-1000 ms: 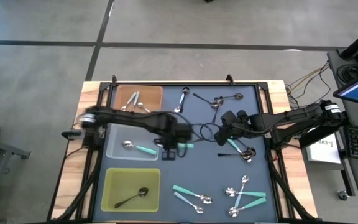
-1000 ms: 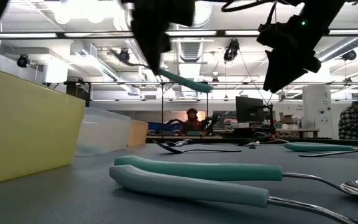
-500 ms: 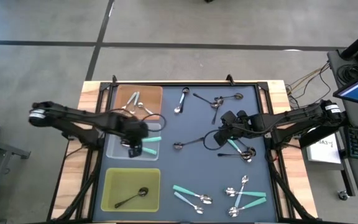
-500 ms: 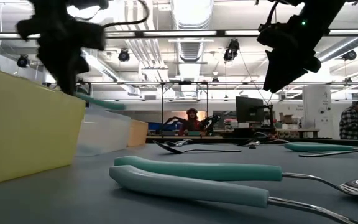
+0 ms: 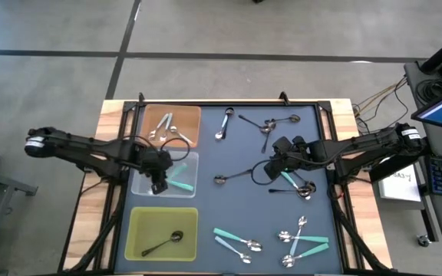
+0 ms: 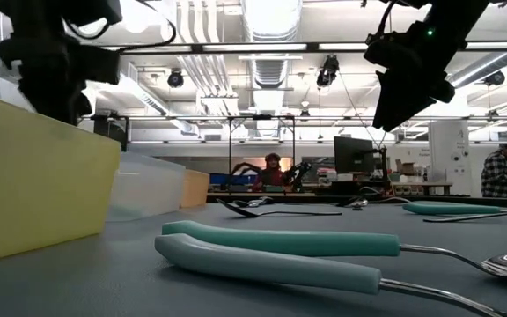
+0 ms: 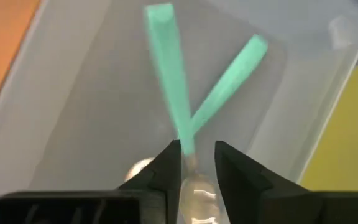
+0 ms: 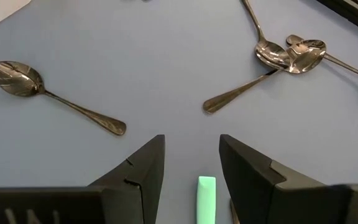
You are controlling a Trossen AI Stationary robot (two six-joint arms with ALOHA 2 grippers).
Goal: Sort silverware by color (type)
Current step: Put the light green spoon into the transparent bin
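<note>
Left gripper (image 5: 158,184) hangs over the clear plastic tray (image 5: 140,187), jaws parted around a teal-handled spoon (image 7: 169,87) lying beside another: drop-off step. Right gripper (image 5: 273,171) waits open, 1 teal spoon handle (image 8: 206,196) below, likely next.

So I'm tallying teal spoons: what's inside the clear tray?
The clear tray holds two crossed teal-handled spoons; the left gripper hovering above covers their bowls.

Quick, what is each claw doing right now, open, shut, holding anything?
Left gripper: open above the clear tray, a teal-handled spoon between its fingers.
Right gripper: open, holding nothing, above the table.
</note>
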